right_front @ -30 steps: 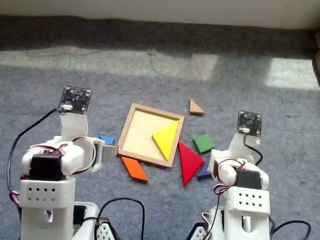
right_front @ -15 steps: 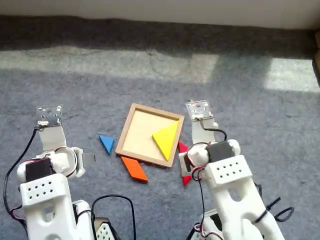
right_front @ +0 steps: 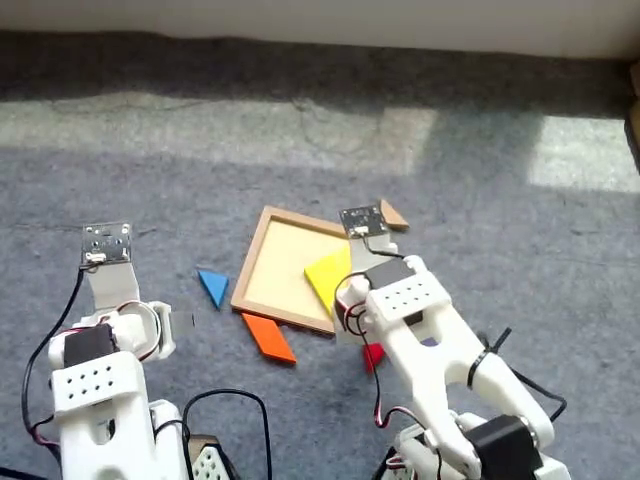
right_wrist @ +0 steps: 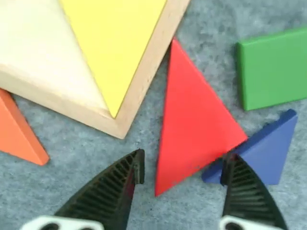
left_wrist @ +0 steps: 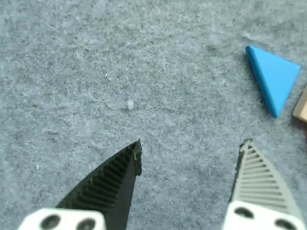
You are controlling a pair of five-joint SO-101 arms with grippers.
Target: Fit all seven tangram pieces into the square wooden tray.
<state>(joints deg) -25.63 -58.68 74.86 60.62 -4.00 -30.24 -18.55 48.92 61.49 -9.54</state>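
The square wooden tray (right_front: 262,262) lies mid-floor with a yellow triangle (right_front: 325,272) inside it by its right rim. In the right wrist view my right gripper (right_wrist: 183,158) is open, its fingers straddling the near tip of the red triangle (right_wrist: 192,124), which lies just outside the tray rim (right_wrist: 144,86). A green square (right_wrist: 273,67) and a dark blue triangle (right_wrist: 264,153) lie beside the red one. My left gripper (left_wrist: 191,148) is open above bare carpet, short of the light blue triangle (left_wrist: 273,76). The orange parallelogram (right_front: 268,337) lies below the tray.
A small tan triangle (right_front: 393,214) lies beyond the tray's right corner. The light blue triangle (right_front: 213,287) sits just left of the tray. Grey carpet (right_front: 480,200) stretches all around, with a pale wall edge along the far side.
The right arm has swung left and forward, from beside the green square to over the red triangle. The left arm has pulled back from the tray's left side, uncovering the light blue triangle.
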